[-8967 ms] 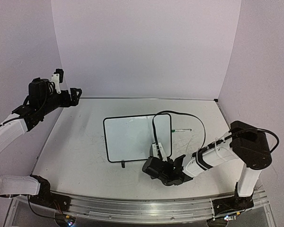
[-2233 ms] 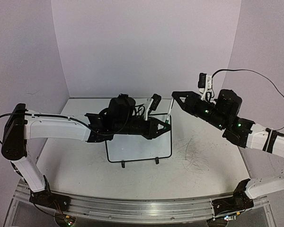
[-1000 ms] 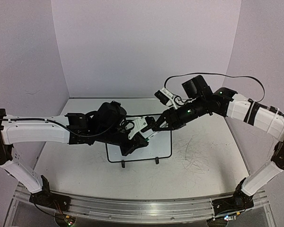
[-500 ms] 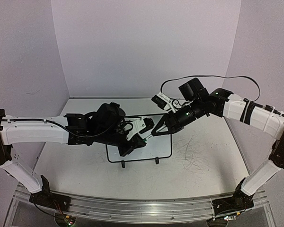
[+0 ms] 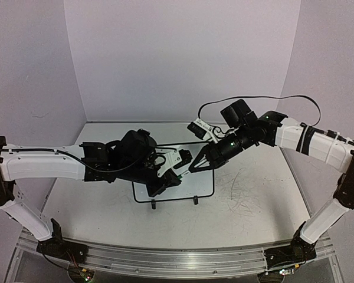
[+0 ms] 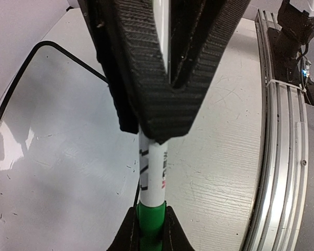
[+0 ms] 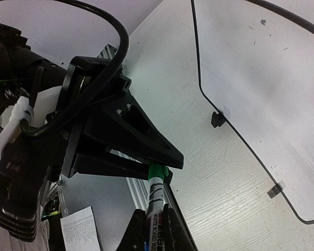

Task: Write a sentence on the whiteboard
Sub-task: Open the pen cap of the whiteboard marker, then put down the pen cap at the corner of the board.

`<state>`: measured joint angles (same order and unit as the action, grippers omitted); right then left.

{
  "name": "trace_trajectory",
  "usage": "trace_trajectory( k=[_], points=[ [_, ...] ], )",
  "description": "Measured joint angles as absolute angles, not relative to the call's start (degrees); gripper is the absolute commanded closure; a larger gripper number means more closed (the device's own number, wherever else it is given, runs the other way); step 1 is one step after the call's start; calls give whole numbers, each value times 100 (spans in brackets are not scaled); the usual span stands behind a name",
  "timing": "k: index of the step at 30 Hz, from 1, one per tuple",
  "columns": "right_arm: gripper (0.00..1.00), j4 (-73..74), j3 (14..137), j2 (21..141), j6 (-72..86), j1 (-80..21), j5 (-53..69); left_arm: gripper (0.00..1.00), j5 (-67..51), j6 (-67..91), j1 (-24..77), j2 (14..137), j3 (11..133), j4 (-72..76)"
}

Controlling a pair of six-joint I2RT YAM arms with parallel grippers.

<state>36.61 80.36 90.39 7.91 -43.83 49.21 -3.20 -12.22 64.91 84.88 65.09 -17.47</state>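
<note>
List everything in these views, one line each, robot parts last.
white rectangular whiteboard with thin black rim: one, white, upright on the table's centre under the grippers; no writing visible on it.
white-barrelled marker with green ends: one, white and green, held in the air above the whiteboard, between both grippers.
grey scribbles: one patch, grey, on the table right of the whiteboard.
white table: one, white, beneath everything.
metal rail: one, silver, along the table's near edge.
left gripper: one, black, shut on the marker.
right gripper: one, black, shut on the marker's other end.
</note>
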Motion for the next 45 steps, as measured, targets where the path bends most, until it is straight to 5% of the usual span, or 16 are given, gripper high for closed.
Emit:
trace_trajectory(
  k=[11, 21, 32, 45],
  points=[
    [100, 3450, 7625, 7717, 729, -3847, 4070, 100, 488, -1474, 6522, 7572, 5674, -1559],
    [100, 2350, 6305, 4391, 1134, -3540, 663, 100, 2473, -894, 6412, 6305, 5344, -1800],
    [100, 2067, 6243, 5143, 1473, -3534, -2097, 100, 3277, 1623, 3755, 5680, 4949, -1954],
    [100, 2032, 6243, 5199, 1538, -3535, -2127, 100, 2406, 3347, 2906, 8228, 4152, -2108]
  ],
)
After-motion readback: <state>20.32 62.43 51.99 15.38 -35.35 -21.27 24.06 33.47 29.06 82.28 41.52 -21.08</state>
